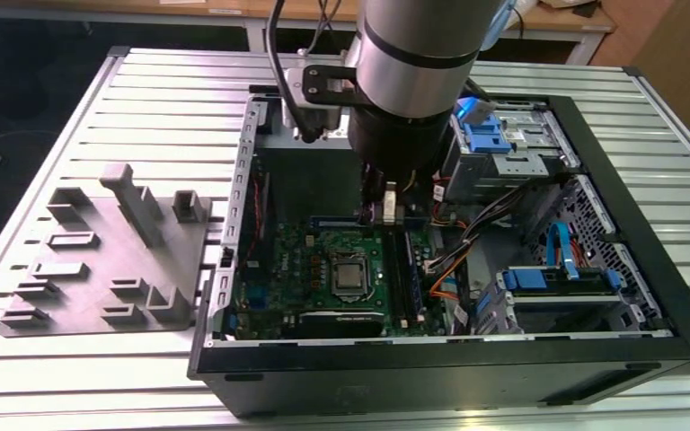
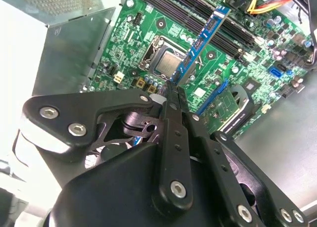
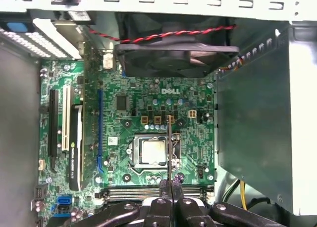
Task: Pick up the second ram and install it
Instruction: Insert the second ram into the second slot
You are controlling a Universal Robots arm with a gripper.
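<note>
My hand (image 2: 171, 94) is pinched shut on the middle of the second ram (image 2: 200, 39). The thin stick juts out from it over the motherboard (image 3: 198, 138), close by the processor socket (image 3: 151, 152). In the exterior view the arm (image 1: 411, 81) reaches down into the open computer case (image 1: 632, 269). The grey holder tray (image 1: 93, 269) lies at nine o'clock from the case on the worktop (image 1: 177, 81).

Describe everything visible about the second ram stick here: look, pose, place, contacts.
The second ram is a thin, flat, long stick, blue-faced with small chips in the second wrist view and edge-on as a fine line in the first wrist view. The claw is shut on its middle; the stick juts out on both sides of the fingers, one end over the green motherboard, close to the processor socket. Whether it touches a memory slot cannot be told.
</note>
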